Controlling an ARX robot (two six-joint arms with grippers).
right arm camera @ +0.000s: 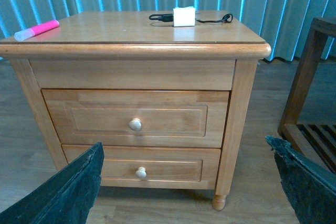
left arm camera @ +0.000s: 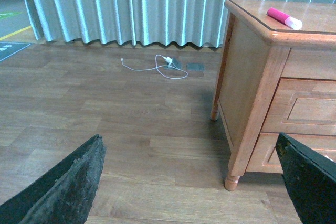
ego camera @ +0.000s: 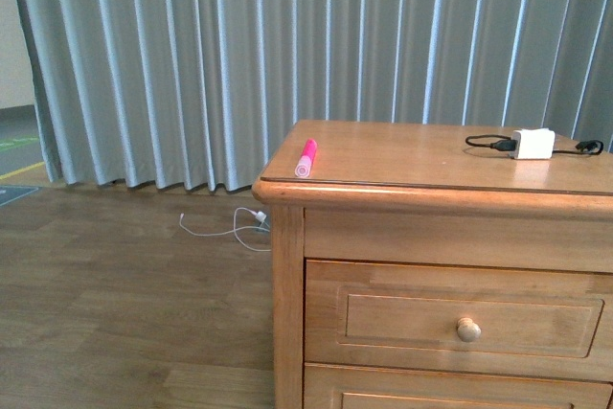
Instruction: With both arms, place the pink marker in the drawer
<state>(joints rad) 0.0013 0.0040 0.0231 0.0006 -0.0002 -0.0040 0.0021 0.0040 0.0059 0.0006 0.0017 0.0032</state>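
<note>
The pink marker (ego camera: 306,157) lies on the nightstand top near its front left corner, paler cap end toward the edge; it also shows in the left wrist view (left arm camera: 284,18) and the right wrist view (right arm camera: 37,30). The drawer (ego camera: 383,318), the taller upper one with a round pale knob (right arm camera: 135,124), is closed. My left gripper (left arm camera: 189,187) hangs open over the floor, beside the nightstand's left side and well below the marker. My right gripper (right arm camera: 186,187) is open in front of the nightstand, low, facing both drawers. Neither arm shows in the front view.
A white charger block (ego camera: 533,144) with a black cable sits at the back right of the top. The shallower lower drawer (right arm camera: 157,166) is closed. A white cable (left arm camera: 160,66) lies on the floor by the curtain. Another wooden frame (right arm camera: 307,82) stands beside the nightstand.
</note>
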